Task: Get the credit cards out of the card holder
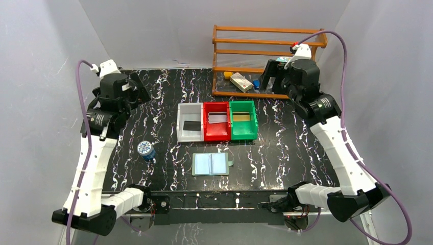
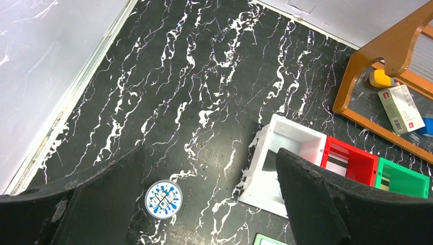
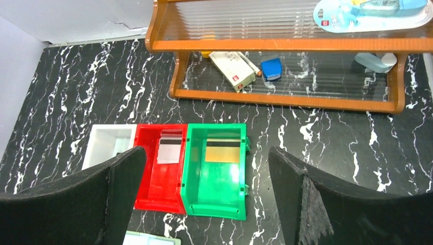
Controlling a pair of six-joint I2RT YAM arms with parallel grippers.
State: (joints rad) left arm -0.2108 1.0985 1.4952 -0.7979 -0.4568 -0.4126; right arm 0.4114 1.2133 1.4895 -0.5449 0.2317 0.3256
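The card holder [image 1: 211, 164] lies open on the black marbled table, showing pale bluish pockets; only its corner [image 3: 150, 239] reaches the right wrist view. Three credit cards lie in bins behind it: a black card [image 1: 191, 125] in the white bin [image 1: 189, 139], a silver card [image 3: 170, 148] in the red bin [image 3: 158, 194], and a gold card [image 3: 223, 149] in the green bin [image 3: 214, 209]. My left gripper [image 1: 138, 89] hovers open at the far left with nothing in it. Raised at the far right by the shelf, my right gripper [image 1: 270, 76] is also open and holds nothing.
A round blue-and-white tin [image 1: 146, 150] stands left of the holder. At the back right a wooden shelf rack [image 1: 265, 61] holds a small box [image 1: 241, 81] and other items. Grey walls enclose the table on both sides.
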